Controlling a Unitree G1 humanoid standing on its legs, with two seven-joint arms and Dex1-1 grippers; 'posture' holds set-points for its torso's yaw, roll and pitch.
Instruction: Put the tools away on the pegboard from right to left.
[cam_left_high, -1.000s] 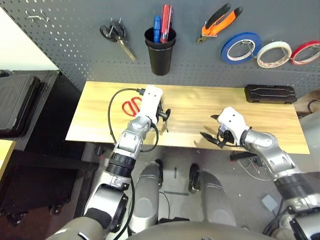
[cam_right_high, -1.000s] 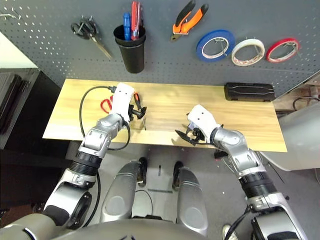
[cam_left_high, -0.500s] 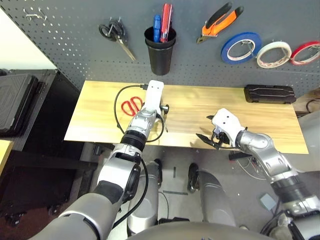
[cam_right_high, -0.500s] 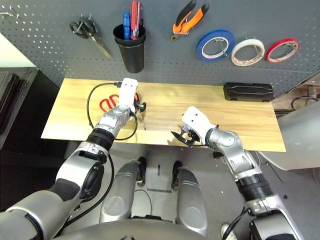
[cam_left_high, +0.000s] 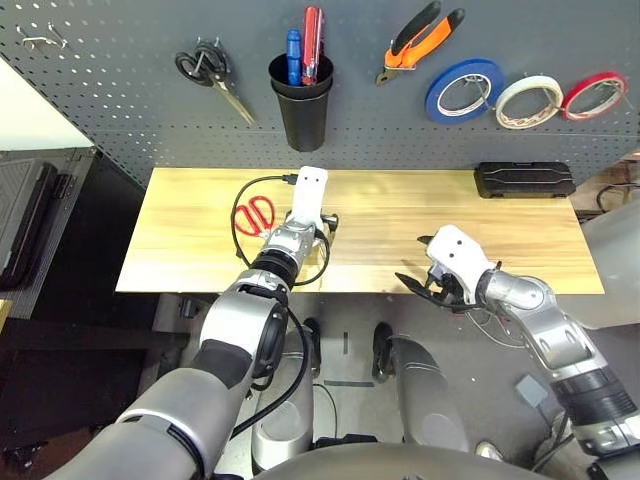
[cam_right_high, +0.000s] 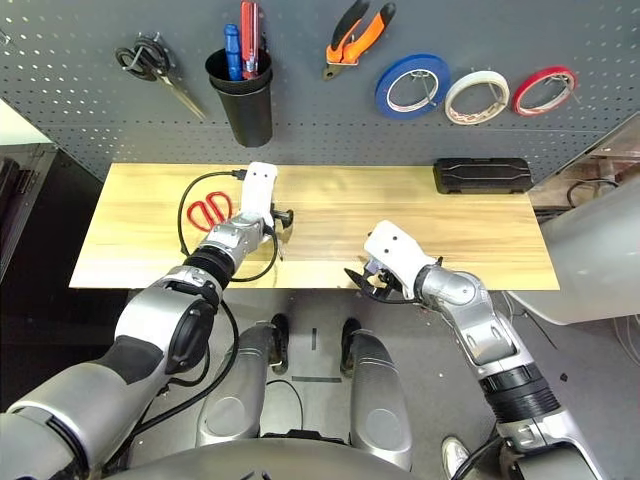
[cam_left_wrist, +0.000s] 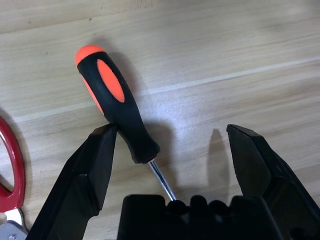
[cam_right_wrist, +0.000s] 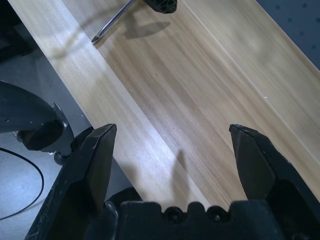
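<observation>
The screwdriver (cam_left_wrist: 112, 100), with its orange-and-black handle, lies flat on the wooden table (cam_left_high: 180, 260). My left gripper (cam_left_wrist: 172, 131) is open low over it, and the handle's end sits between the fingers close to one fingertip (cam_left_wrist: 102, 145). The red-handled scissors (cam_left_high: 253, 215) lie just left of it. My right gripper (cam_left_high: 418, 270) hangs open over the table's front edge with nothing in it. The pegboard (cam_left_high: 120, 90) behind the table carries the orange-and-black pliers (cam_left_high: 420, 35) and the cream-white tape roll (cam_left_high: 528, 100).
Also on the pegboard are black-handled scissors (cam_left_high: 212, 72), a black cup (cam_left_high: 302, 100) holding blue and red tools, a blue tape roll (cam_left_high: 463, 90) and a red tape roll (cam_left_high: 593, 93). A black case (cam_left_high: 523, 178) lies at the table's back right. A black cable (cam_left_high: 238, 195) loops by my left wrist.
The head view has shifted. My left arm has stretched forward and lower along the table, with its gripper staying over the screwdriver. Both grippers have stayed open.
</observation>
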